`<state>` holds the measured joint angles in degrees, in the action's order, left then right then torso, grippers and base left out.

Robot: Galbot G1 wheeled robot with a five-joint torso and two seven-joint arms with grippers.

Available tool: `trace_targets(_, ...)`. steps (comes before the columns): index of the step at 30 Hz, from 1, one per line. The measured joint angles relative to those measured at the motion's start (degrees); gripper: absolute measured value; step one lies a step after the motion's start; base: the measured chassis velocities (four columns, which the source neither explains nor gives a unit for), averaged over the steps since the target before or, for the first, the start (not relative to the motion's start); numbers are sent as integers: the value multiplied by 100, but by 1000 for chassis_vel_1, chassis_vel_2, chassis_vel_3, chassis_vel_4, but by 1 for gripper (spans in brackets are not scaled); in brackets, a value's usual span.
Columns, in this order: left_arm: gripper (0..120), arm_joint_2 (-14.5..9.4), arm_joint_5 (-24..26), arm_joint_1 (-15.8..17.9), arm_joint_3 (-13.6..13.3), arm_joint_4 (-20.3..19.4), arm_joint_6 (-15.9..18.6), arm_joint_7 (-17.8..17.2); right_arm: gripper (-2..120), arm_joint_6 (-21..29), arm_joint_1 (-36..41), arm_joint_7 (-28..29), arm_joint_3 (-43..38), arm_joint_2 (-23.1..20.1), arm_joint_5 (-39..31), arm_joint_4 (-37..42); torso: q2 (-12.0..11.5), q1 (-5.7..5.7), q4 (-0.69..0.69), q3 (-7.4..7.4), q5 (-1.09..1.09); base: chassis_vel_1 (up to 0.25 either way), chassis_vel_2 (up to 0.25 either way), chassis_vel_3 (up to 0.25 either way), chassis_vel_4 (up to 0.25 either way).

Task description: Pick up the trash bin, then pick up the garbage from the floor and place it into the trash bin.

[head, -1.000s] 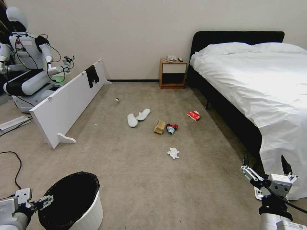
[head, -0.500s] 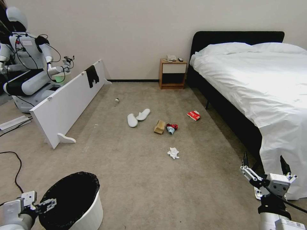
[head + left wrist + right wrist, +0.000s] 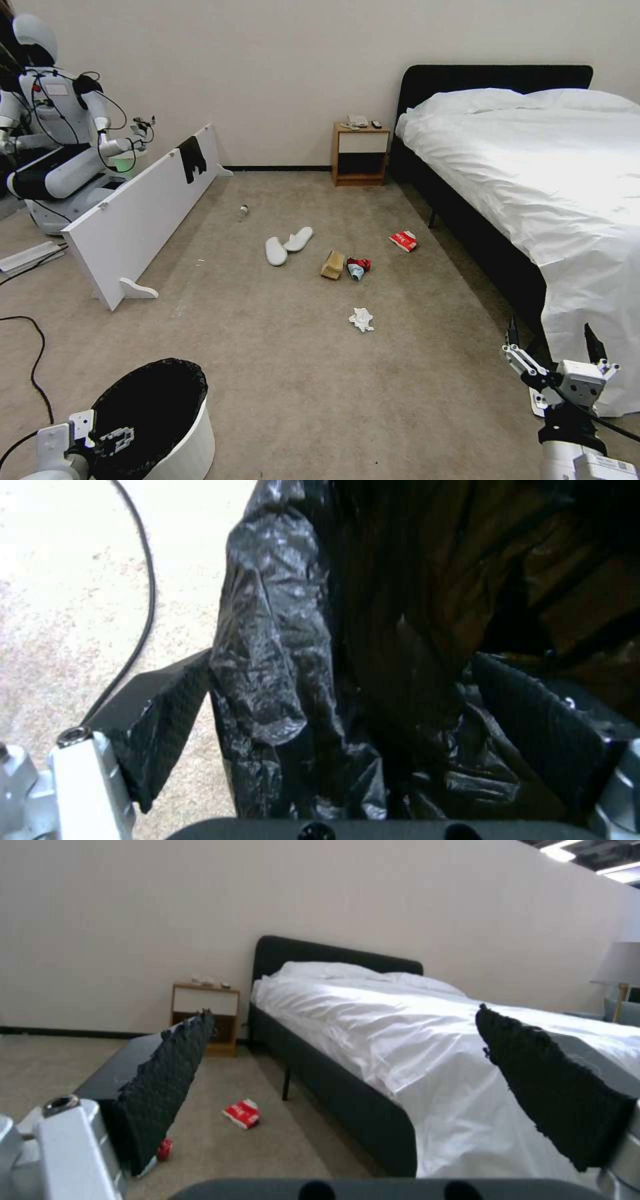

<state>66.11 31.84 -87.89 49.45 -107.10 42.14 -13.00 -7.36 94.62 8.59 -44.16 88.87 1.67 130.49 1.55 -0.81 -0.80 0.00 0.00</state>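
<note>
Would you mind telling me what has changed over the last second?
The left gripper has dropped and moved in over the trash bin's rim; its open fingers now straddle the bag-lined edge. The right gripper stays open, almost still; the garbage has not moved.

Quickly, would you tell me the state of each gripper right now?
Left gripper: open, fingers straddling the bagged rim of the trash bin, not yet closed on it.
Right gripper: open, empty, held beside the bed.

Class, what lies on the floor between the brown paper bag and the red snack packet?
In the head view, red and blue wrappers lie between the brown paper bag and red snack packet.
</note>
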Motion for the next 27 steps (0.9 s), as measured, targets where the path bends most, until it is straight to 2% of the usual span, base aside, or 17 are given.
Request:
trace_targets(17, 98, -130, 312, 90, -110, 187, -10, -5, 100, 3, -19, 1, 47, 98, 57, -34, 0, 0, 0, -1, 1, 0, 0, 0, 0)
trace_targets(20, 88, -159, 390, 122, -117, 281, -35, -10, 100, 3, -16, 2, 64, 114, 72, -39, 0, 0, 0, -1, 4, 0, 0, 0, 0)
trace_targets(27, 81, -178, 445, 124, -116, 336, -40, -1, 100, 3, -15, 2, 69, 120, 84, -52, 1, 0, 1, -1, 6, 0, 0, 0, 0)
